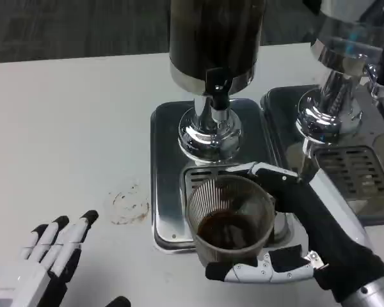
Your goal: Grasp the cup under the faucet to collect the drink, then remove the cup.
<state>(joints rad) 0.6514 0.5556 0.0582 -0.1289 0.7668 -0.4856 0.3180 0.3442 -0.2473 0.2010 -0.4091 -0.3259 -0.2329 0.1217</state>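
Cups: one point(230, 220), holding dark drink.
Dispensers: two, one point(214, 70) centre, one point(345, 70) at right edge.
Drip trays: two point(166, 192) point(371, 192).
Hands: two point(48, 262) point(307, 236).
Tabletop: one point(70, 128).
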